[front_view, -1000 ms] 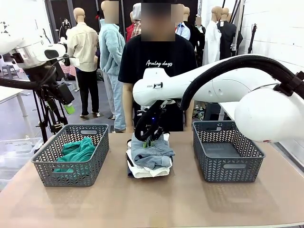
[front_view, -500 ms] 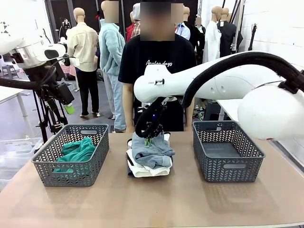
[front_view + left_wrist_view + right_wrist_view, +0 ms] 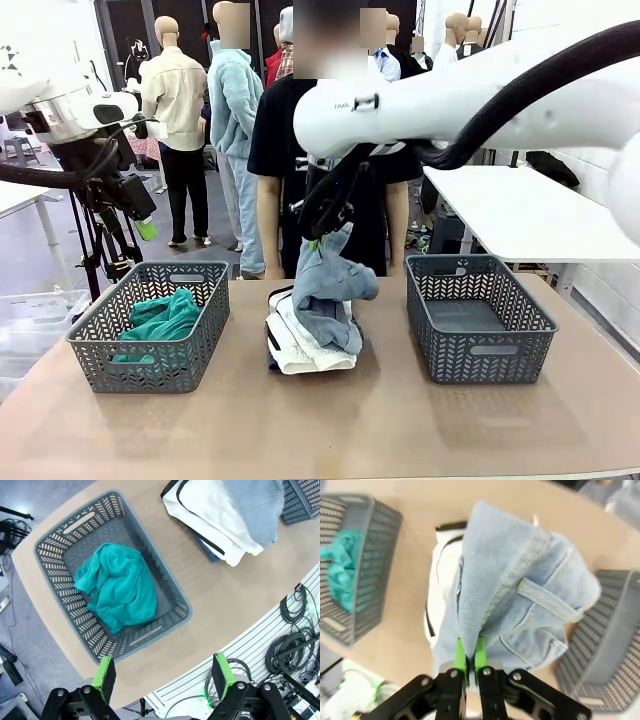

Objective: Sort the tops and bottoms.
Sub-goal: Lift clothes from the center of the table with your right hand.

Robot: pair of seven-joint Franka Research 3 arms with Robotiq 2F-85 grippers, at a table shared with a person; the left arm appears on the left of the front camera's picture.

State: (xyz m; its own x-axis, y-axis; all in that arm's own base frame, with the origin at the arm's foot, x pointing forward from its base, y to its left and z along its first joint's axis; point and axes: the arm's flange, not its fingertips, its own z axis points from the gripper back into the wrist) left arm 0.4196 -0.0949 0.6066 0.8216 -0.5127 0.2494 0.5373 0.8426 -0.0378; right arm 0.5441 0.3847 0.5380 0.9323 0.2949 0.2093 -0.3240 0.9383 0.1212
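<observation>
While the right gripper [image 3: 468, 652] clamps a pale denim [image 3: 510, 590] fold between closed fingers, cloth hanging below them covers part of the white bottoms [image 3: 295, 348]; dark denim [image 3: 206, 550] barely peeks out. Left gripper [image 3: 162, 672] spread wide, empty, top [image 3: 120, 587] in basket [image 3: 65, 535] beyond its fingers.

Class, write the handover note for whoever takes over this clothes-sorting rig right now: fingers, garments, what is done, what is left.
The right gripper has its fingers shut on the pale-blue denim, held up over the middle of the table. The denim's lower part drapes on the white garment with black edging, which lies on the darker-blue denim.
The left gripper is open, holds nothing and is up off the table near the left basket.
Done: the teal-green top is in the left basket.
Left: all three bottoms, probably into the right basket, held denim first.
</observation>
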